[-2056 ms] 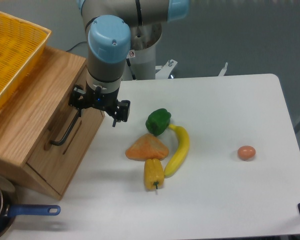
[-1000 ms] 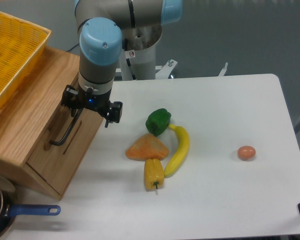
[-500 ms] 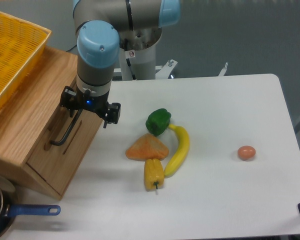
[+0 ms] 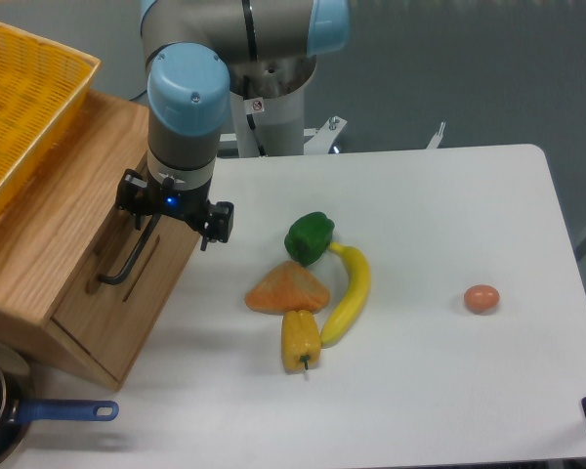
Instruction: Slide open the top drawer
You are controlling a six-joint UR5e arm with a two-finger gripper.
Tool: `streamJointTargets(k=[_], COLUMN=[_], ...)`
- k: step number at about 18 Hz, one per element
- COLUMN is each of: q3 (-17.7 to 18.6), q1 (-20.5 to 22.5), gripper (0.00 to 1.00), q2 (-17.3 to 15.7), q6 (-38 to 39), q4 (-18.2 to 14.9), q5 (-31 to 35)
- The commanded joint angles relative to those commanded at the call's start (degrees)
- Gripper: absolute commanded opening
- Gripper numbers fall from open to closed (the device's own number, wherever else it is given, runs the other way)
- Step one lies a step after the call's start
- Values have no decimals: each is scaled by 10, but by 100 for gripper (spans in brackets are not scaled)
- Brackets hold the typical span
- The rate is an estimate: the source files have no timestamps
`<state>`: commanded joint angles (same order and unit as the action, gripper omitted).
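The light-oak cabinet (image 4: 49, 244) stands at the table's left, its front panels facing right. The top drawer (image 4: 151, 269) carries a long black bar handle (image 4: 127, 259), and its front looks flush with the cabinet. My gripper (image 4: 164, 210) points down right over the handle's upper end, against the drawer front. The blue-capped wrist and black gripper body sit above the fingers, which are spread wide open and not closed around the bar.
A yellow mesh basket (image 4: 29, 98) sits on the cabinet. Mid-table lie a green pepper (image 4: 309, 235), banana (image 4: 350, 293), orange wedge (image 4: 287, 289) and yellow pepper (image 4: 301, 338). An egg (image 4: 481, 298) lies to the right. A blue-handled pan (image 4: 63, 411) is at the front left.
The arm has shifted left, the gripper staying over the cabinet's front, by the handle's upper end. The last half second shows almost no motion. The drawer has not moved.
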<state>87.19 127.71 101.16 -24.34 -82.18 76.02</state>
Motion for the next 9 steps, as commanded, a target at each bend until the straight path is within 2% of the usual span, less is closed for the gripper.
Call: streamJointTargets(k=[9], q3=[-4], q1=[7], gripper=[100], q2=[4], q6=[-5], q4=[3], q5=[10])
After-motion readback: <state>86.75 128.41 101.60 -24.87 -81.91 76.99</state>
